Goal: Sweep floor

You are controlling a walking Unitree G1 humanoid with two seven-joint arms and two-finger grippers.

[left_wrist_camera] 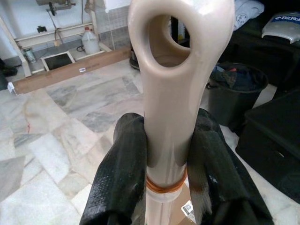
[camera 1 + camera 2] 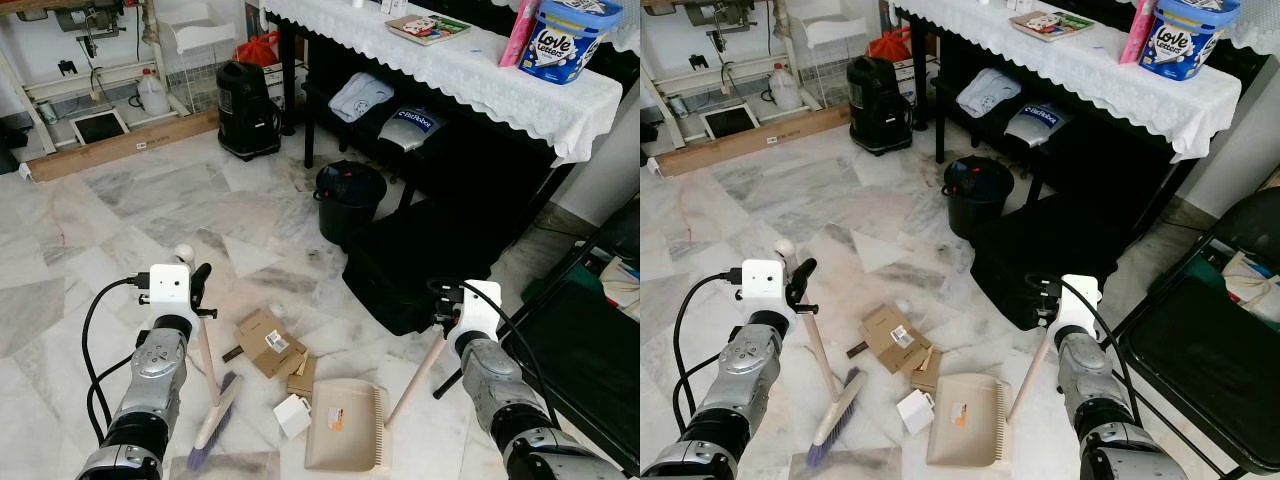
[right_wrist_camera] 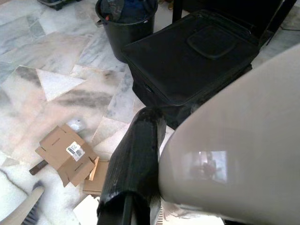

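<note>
Ahead, open marble floor (image 2: 120, 230) runs leftward; a black case (image 2: 420, 265) and bucket (image 2: 350, 200) crowd the bench (image 2: 470, 70) edge. The dustpan (image 2: 345, 425) lies flat beside cardboard scraps (image 2: 268, 342), right gripper (image 2: 440, 325) pinching its handle; left gripper (image 1: 168, 178) jaws clamp the broom (image 2: 215, 410)

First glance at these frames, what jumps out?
The two pincers, each holding a tool: the left pincer clamps the beige broom handle, brush head on the floor, while the right pincer holds the dustpan by its handle. Between them, flattened cardboard pieces and a small white box lie on the marble floor. Behind sit a black bucket and a black bag.
</note>
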